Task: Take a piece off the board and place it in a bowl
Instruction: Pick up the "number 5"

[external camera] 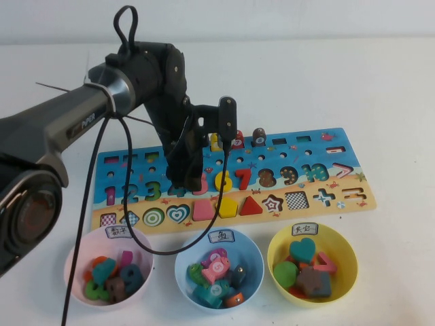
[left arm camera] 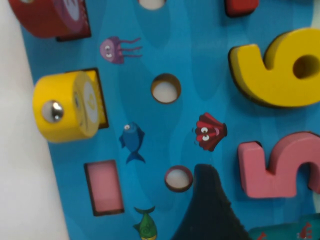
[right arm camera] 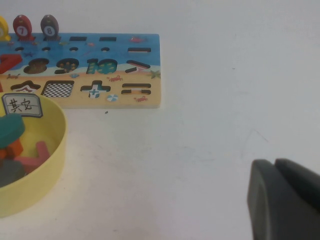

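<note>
The board lies across the table's middle. My left gripper hangs low over its numeral row, between the 3 and the yellow 6, and partly hides the pink 5 in the high view. In the left wrist view the pink 5 sits in its slot on the board, next to the yellow 6. One dark finger stands just beside the 5, apart from it; the other finger is out of view. The pale pink bowl stands front left. My right gripper is shut and empty over bare table.
A light blue bowl and a yellow bowl stand in front of the board, both holding several pieces. The yellow bowl's rim and the board's right end show in the right wrist view. A yellow peg stands near the board's far edge.
</note>
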